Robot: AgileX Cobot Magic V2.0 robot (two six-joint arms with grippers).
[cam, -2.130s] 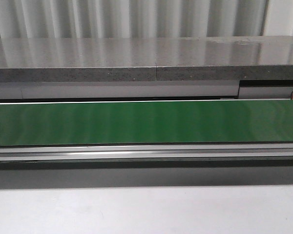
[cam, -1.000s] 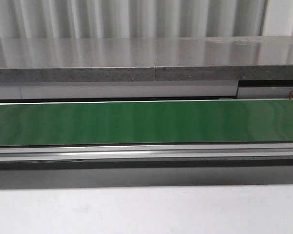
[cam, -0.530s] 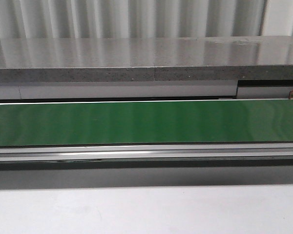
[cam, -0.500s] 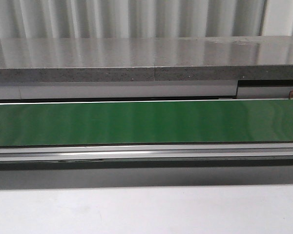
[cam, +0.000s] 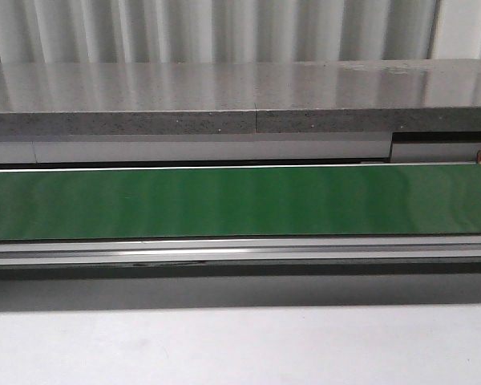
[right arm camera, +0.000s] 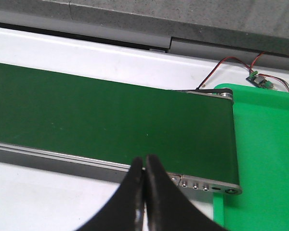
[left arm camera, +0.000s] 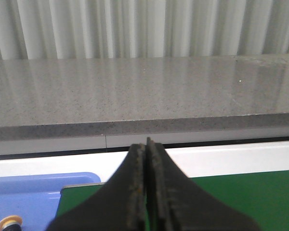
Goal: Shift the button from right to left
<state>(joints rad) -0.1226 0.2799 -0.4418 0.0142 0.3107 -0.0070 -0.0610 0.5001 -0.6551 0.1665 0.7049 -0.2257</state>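
Behind everything we've got a ribbed pale wall (cam: pixel 224 28) and a long grey speckled counter (cam: pixel 224 96) running across the upper part of the front view. Under it a green conveyor belt (cam: pixel 240 200) crosses the middle of the frame edge to edge, with a metal rail (cam: pixel 240 250) along its near side and a white table (cam: pixel 240 345) at the bottom.

Starting on the left: in the left wrist view we see the left gripper (left arm camera: pixel 148 192) clenched on nothing, fingers pressed together. In the lower left corner of that frame sits a blue tray (left arm camera: pixel 33 192), and the button (left arm camera: pixel 8 224) peeks in at its bottom edge, only the yellow-orange cap showing.

Over on the right, the right gripper (right arm camera: pixel 145 197) is also pinched closed and empty, above the belt's near rail. A green tray (right arm camera: pixel 265 159) sits just past the belt's end, with a small circuit board (right arm camera: pixel 261 81) and wires in the upper right.
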